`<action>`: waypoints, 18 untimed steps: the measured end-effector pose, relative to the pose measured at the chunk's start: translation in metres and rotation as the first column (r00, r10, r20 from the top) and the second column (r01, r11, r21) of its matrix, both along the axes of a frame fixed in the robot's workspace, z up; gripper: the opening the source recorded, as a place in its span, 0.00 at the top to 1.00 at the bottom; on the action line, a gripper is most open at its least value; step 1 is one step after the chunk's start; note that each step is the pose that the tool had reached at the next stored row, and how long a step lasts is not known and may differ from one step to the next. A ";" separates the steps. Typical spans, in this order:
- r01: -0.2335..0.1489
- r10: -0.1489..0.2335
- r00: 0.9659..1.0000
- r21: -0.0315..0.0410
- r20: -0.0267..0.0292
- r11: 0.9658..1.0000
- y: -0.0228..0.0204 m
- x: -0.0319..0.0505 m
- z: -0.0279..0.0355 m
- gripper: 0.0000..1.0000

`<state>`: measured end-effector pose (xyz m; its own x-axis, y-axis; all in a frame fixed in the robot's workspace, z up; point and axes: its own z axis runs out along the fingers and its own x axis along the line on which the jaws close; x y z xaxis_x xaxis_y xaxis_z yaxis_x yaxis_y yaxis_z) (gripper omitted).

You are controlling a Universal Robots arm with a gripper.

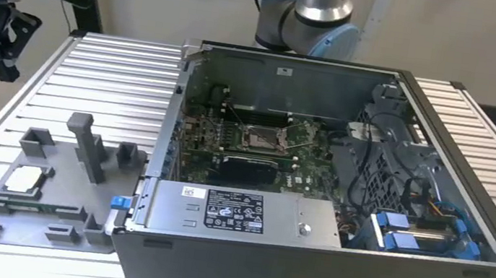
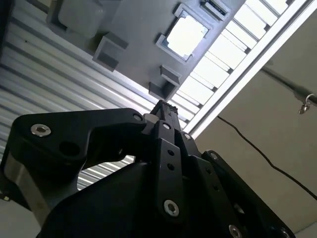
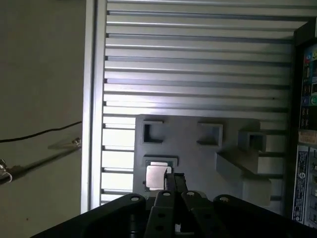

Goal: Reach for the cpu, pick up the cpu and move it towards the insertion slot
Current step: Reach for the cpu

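We log the thin, pale silver square cpu (image 1: 23, 180) lying in a pocket of the grey plastic tray (image 1: 30, 236), beside the open dark metal computer case (image 1: 307, 275). The black gripper (image 2: 165, 105) hangs apart from the chip, fingers pressed together and holding nothing. The silver-framed insertion slot (image 1: 261, 139) sits on the green board inside the case.

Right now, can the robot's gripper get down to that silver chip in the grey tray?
Probably yes: the cpu lies uncovered in the open tray, and nothing stands between it and the gripper poised over it.

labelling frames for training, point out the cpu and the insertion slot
the cpu (image 1: 24, 180), exterior view, middle of its pale top
the insertion slot (image 1: 260, 138), exterior view, its dark centre
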<state>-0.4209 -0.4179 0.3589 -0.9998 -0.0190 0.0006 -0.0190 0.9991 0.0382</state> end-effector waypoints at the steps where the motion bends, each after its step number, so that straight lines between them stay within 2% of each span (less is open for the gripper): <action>1: 0.000 0.000 1.000 0.000 0.000 1.000 -0.0002 0.0000 0.0000 1.00; 6: 0.000 0.000 1.000 0.000 0.000 1.000 -0.0009 0.0000 0.0000 1.00; 18: 0.000 0.000 1.000 0.000 0.000 1.000 -0.0105 0.0000 -0.0006 1.00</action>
<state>-0.4209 -0.4285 0.3583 -0.9998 -0.0191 0.0005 -0.0191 0.9991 0.0382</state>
